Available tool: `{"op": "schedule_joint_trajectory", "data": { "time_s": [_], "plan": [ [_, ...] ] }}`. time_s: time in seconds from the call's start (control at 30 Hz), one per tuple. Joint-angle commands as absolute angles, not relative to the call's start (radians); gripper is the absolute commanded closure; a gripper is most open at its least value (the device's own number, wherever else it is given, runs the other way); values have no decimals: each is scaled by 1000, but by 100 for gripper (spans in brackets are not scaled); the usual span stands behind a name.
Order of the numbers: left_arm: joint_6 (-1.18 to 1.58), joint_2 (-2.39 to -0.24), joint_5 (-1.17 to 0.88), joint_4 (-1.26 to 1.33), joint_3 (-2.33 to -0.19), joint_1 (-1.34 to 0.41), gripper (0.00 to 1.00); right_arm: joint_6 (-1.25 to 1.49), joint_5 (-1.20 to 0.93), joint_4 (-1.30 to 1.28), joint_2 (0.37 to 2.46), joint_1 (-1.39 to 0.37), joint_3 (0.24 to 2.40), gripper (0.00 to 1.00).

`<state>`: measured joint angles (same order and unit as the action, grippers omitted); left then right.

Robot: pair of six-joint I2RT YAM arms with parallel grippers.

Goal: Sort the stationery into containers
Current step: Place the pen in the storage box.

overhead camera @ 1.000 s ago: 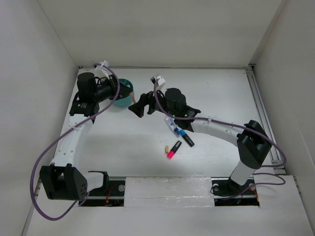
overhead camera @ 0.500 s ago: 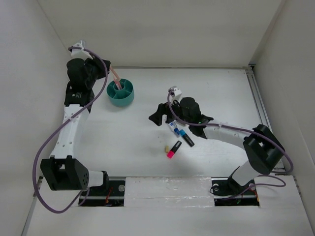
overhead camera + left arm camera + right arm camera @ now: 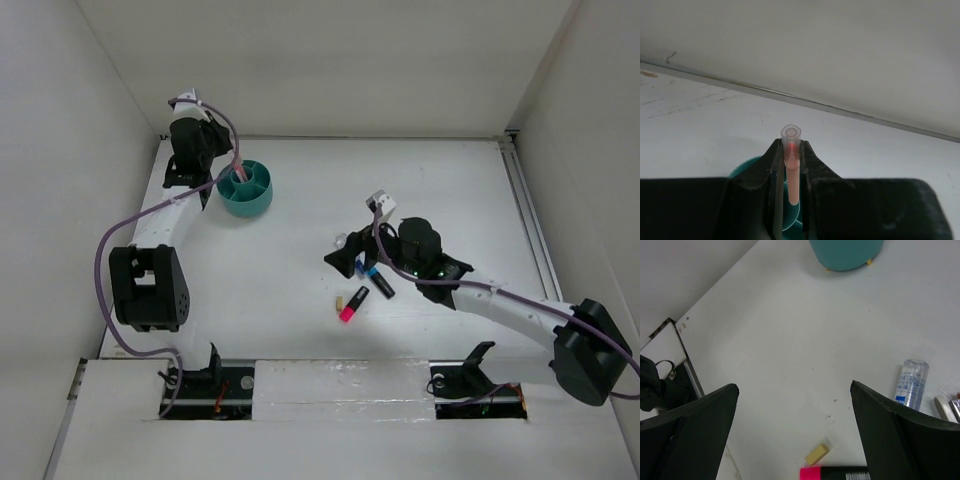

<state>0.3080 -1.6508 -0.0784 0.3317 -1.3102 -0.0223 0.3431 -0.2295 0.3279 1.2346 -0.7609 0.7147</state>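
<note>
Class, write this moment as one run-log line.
left claw: shut on thin salmon-pink pen over round teal plastic tub | right claw: open, empty, near pink highlighter with black cap

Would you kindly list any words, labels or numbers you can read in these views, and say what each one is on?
No text is legible in any view.
Label on the clear-blue tube: blue print, too blurred to read.
Black part of the pink highlighter: pale marks, too small to read.
</note>
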Motion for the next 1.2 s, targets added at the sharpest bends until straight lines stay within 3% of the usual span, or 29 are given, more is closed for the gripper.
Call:
{"op": "schedule_joint_trajectory", "data": {
  "time_s": [0.0,0.53,0.7,0.83,1.1,1.17],
  "plan": [
    [268,-1626,-54,459,-1305,-37,100,296,-189,282,1189,-769,687,0],
    [202,-1684,-18,491,-1218,-58,100,268,-175,242,1114,-769,660,0],
    [202,-1675,-40,500,-1200,-58,90,268,-166,232,1091,-769,650,0],
    [193,-1657,-40,509,-1177,-58,70,268,-157,222,1068,-769,631,0],
    [207,-1622,-58,509,-1167,-58,55,268,-137,193,1048,-759,630,0],
    [235,-1579,-58,500,-1195,-58,34,268,-110,183,1048,-750,630,0]
  ]
}}
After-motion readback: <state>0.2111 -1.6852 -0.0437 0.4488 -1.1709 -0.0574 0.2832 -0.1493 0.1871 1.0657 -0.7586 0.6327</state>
